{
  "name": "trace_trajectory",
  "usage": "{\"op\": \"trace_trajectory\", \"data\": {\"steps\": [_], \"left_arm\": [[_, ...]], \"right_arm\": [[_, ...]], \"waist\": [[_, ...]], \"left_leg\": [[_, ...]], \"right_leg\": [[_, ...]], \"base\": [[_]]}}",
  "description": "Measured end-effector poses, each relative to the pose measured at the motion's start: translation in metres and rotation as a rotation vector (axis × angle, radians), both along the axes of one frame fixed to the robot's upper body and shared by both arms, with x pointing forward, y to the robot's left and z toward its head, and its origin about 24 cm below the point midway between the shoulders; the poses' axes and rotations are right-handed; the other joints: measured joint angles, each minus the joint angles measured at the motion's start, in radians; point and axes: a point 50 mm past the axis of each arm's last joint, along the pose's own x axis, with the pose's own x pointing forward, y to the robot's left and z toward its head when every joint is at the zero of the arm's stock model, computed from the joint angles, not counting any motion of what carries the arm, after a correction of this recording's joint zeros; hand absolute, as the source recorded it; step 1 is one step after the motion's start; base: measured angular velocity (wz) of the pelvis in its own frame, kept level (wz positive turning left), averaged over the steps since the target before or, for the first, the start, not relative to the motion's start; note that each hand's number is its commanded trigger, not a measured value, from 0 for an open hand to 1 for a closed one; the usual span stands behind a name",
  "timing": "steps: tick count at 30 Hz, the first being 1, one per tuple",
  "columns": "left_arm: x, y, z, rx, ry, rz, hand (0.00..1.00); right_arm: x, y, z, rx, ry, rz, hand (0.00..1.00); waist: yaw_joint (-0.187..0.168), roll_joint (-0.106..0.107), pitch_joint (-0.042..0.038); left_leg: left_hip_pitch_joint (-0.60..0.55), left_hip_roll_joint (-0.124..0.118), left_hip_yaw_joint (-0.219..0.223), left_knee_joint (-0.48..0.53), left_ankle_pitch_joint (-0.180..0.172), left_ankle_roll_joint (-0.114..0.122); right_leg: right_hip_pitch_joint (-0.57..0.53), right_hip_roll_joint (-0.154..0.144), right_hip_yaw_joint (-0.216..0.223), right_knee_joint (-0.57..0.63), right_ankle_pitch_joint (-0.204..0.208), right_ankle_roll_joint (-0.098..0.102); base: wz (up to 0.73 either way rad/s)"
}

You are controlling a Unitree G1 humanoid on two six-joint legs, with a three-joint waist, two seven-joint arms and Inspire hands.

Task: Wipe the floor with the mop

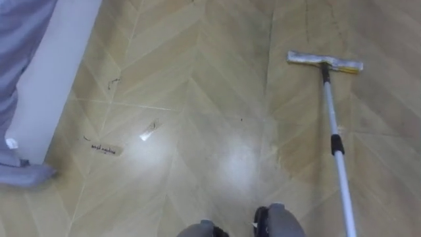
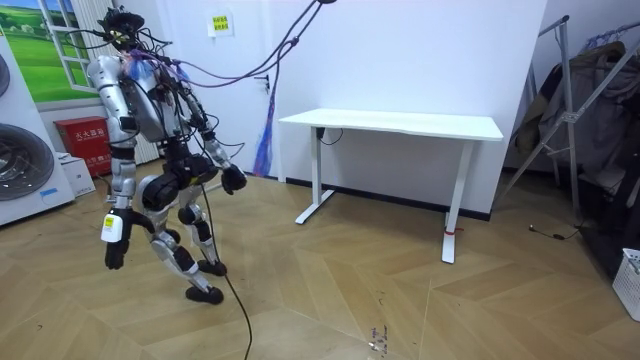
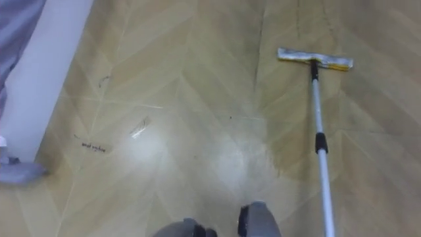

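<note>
Eye views, nearest first: mop (image 1: pixel 335 141) handle (image 1: pixel 345 197) entered at the lower right edge and ran up and away across the wood floor (image 1: pixel 210 79). A black collar (image 1: pixel 337 146) sat partway along the handle. To the left, well apart from the mop, a small pale scrap (image 1: pixel 150 130) and some dark scribbled marks (image 1: pixel 105 149) lay on the floor. Along the left edge stood a white panel (image 1: pixel 56 72) with grey cloth (image 1: pixel 20 39) beside it. Farthest out, upper right, the flat mop head (image 1: pixel 324 62) lay on the floor, crosswise to the handle. The floor beside the handle looked slightly darker than the rest.

Room view: robot stood at the room view's left, knees bent, legs staggered one before the other. Right robot hand (image 2: pixel 114 250) hung low beside the thigh. Left robot hand (image 2: pixel 233 180) was held out before the hips. Could not tell for either whether the fingers were spread or curled, nor which one held the mop. Behind the robot, toward the room view's right, a white desk (image 2: pixel 400 124) stood against the wall.
</note>
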Motion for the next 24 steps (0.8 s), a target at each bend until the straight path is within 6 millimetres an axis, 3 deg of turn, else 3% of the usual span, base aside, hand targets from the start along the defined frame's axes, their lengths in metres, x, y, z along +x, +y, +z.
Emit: {"op": "trace_trajectory", "data": {"steps": [1,2,3,4,5,6,7,8,9,10,11,12,13,14,15,17,18,20,21,24], "left_arm": [[0.000,0.002,0.001,-0.003,-0.009,0.034,0.00],[-0.002,0.006,0.003,-0.003,-0.016,0.057,0.00],[-0.003,0.008,0.004,-0.003,-0.021,0.069,0.00],[-0.005,0.013,0.007,0.002,-0.032,0.081,0.00],[-0.007,0.017,0.008,0.010,-0.038,0.077,0.00],[-0.006,0.017,0.008,0.012,-0.040,0.075,0.00],[-0.006,0.018,0.009,0.012,-0.043,0.071,0.00],[-0.013,0.018,0.009,0.008,-0.033,0.073,0.00],[-0.015,0.018,0.009,0.004,-0.028,0.073,0.00],[-0.024,0.017,0.007,-0.006,-0.003,0.070,0.00],[-0.031,0.017,0.007,-0.012,0.017,0.063,0.00],[-0.032,0.016,0.006,-0.018,0.024,0.061,0.00],[-0.031,0.014,0.006,-0.026,0.024,0.050,0.00],[-0.023,0.008,0.005,-0.034,0.007,0.034,0.00],[-0.019,0.006,0.004,-0.037,-0.002,0.025,0.00],[-0.010,0.001,0.005,-0.048,-0.039,0.018,0.00],[-0.008,0.002,0.005,-0.045,-0.049,0.019,0.00],[-0.002,0.004,0.007,-0.036,-0.077,0.007,0.00],[-0.001,0.002,0.006,-0.039,-0.079,0.006,0.00],[0.004,-0.004,0.006,-0.053,-0.092,-0.002,0.00]], "right_arm": [[0.025,-0.006,0.006,-0.016,-0.056,0.005,1.00],[0.053,-0.009,0.013,-0.028,-0.122,0.027,1.00],[0.068,-0.010,0.017,-0.031,-0.161,0.044,1.00],[0.092,-0.010,0.025,-0.029,-0.239,0.064,1.00],[0.109,-0.012,0.032,-0.015,-0.306,0.062,1.00],[0.116,-0.013,0.035,-0.006,-0.334,0.055,1.00],[0.125,-0.014,0.040,0.012,-0.379,0.040,1.00],[0.125,-0.014,0.040,0.031,-0.397,0.019,1.00],[0.123,-0.013,0.038,0.040,-0.393,0.012,1.00],[0.113,-0.012,0.034,0.054,-0.374,0.001,1.00],[0.096,-0.014,0.027,0.063,-0.340,-0.016,1.00],[0.084,-0.015,0.024,0.063,-0.314,-0.024,1.00],[0.061,-0.021,0.019,0.053,-0.259,-0.044,1.00],[0.034,-0.029,0.017,0.027,-0.184,-0.059,1.00],[0.021,-0.032,0.016,0.014,-0.143,-0.065,1.00],[-0.027,-0.033,0.011,-0.007,-0.011,-0.081,1.00],[-0.035,-0.030,0.010,-0.002,0.009,-0.082,1.00],[-0.054,-0.019,0.005,0.017,0.055,-0.077,1.00],[-0.057,-0.016,0.004,0.018,0.062,-0.078,1.00],[-0.055,-0.006,-0.001,0.013,0.061,-0.067,1.00]], "waist": [[0.007,-0.008,0.0034],[0.028,-0.028,0.0039],[0.038,-0.039,0.0061],[0.052,-0.060,0.0086],[0.055,-0.073,0.0075],[0.058,-0.073,0.0070],[0.083,-0.077,0.0055],[0.098,-0.086,0.0087],[0.101,-0.087,0.0080],[0.102,-0.082,0.0058],[0.102,-0.064,0.0093],[0.098,-0.067,-0.0002],[0.082,-0.060,-0.0080],[0.078,-0.045,-0.0077],[0.077,-0.040,-0.0076],[0.053,-0.023,-0.0129],[0.047,-0.018,-0.0128],[0.014,-0.005,-0.0167],[0.008,0.000,-0.0178],[-0.020,0.019,-0.0103]], "left_leg": [[-0.047,0.022,0.011,0.115,0.036,-0.060],[-0.095,0.057,0.039,0.232,0.095,-0.102],[-0.123,0.071,0.045,0.284,0.132,-0.111],[-0.173,0.081,0.042,0.372,0.219,-0.118],[-0.216,0.084,0.032,0.427,0.271,-0.117],[-0.231,0.085,0.030,0.426,0.262,-0.112],[-0.256,0.100,0.033,0.372,0.227,-0.094],[-0.262,0.099,0.031,0.249,0.202,-0.086],[-0.259,0.100,0.030,0.169,0.199,-0.083],[-0.250,0.101,0.022,0.011,0.202,-0.087],[-0.251,0.102,0.024,-0.054,0.230,-0.062],[-0.246,0.093,0.032,-0.054,0.216,-0.040],[-0.230,0.075,0.046,-0.056,0.195,-0.008],[-0.211,0.054,0.057,-0.057,0.174,0.027],[-0.198,0.044,0.064,-0.057,0.161,0.036],[-0.154,0.005,0.083,-0.054,0.121,0.070],[-0.144,0.001,0.083,-0.054,0.110,0.075],[-0.113,-0.011,0.073,-0.064,0.077,0.079],[-0.108,-0.012,0.067,-0.068,0.072,0.081],[-0.074,-0.010,0.054,-0.109,0.069,0.082]], "right_leg": [[0.001,0.011,0.001,0.034,-0.030,-0.003],[-0.005,0.030,0.016,0.069,-0.058,-0.006],[-0.006,0.037,0.020,0.085,-0.070,-0.011],[-0.005,0.043,0.022,0.109,-0.091,-0.021],[0.002,0.052,0.023,0.123,-0.106,-0.032],[0.008,0.054,0.019,0.123,-0.113,-0.034],[0.022,0.057,0.018,0.122,-0.125,-0.036],[0.047,0.057,0.018,0.115,-0.139,-0.032],[0.063,0.056,0.018,0.109,-0.148,-0.026],[0.096,0.053,0.014,0.099,-0.171,-0.019],[0.131,0.044,0.009,0.094,-0.195,-0.005],[0.140,0.031,0.005,0.092,-0.208,0.007],[0.163,0.005,-0.004,0.081,-0.224,0.035],[0.178,-0.017,0.006,0.081,-0.230,0.043],[0.184,-0.025,0.014,0.092,-0.231,0.047],[0.180,-0.064,0.024,0.191,-0.181,0.098],[0.174,-0.067,0.026,0.213,-0.160,0.100],[0.121,-0.058,0.065,0.306,-0.065,0.097],[0.108,-0.049,0.072,0.312,-0.061,0.096],[0.010,-0.016,0.068,0.216,-0.072,0.096]], "base": [[-0.16],[-0.28],[-0.34],[-0.05],[0.15],[0.25],[0.17],[0.07],[0.04],[0.05],[0.12],[0.36],[0.47],[0.41],[0.17],[0.11],[0.00],[-0.12],[-0.10],[0.00]]}}
